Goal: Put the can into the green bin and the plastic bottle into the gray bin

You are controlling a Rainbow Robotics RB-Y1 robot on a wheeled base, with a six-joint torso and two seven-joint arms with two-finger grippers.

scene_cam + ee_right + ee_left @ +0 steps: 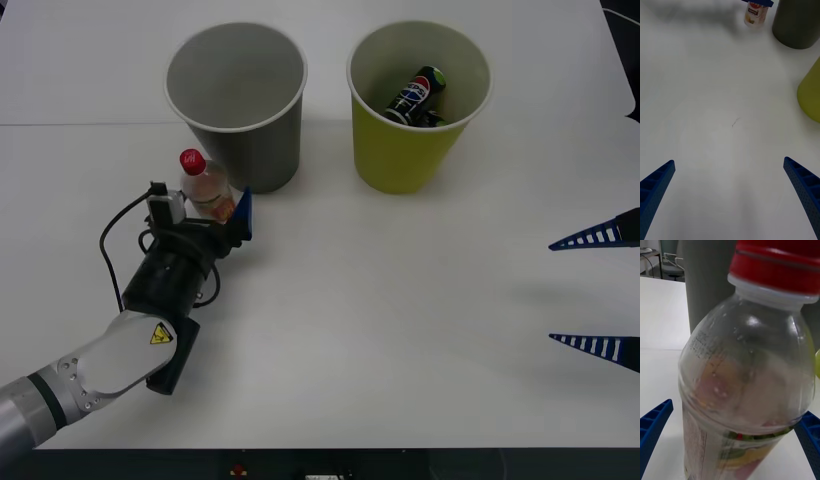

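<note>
While the can (417,95) already lies tilted inside the green bin (402,155), the bottle (207,190) stands upright on the white surface (400,330), just in front of the gray bin (262,140), so only the second half of the task looks unfinished. The left claw (215,222) has its fingers around the bottle's middle. In the left wrist view a blue finger (653,427) shows on each side of the bottle with a sliver of surface between, so the claw seems spread around it rather than pinching it yet. Approaching low and level probably suits a grip on the labelled middle, leaving the cap free and the bottle upright for a short lift over the gray rim.

The right claw (600,290) hangs spread at the right edge of the surface, well apart from both bins, likely parked out of the way.

The bottle is small and clear, with a red screw cap and a red, orange and white label. Its rounded shoulder looks smooth, so a grip lower down should hold better.
</note>
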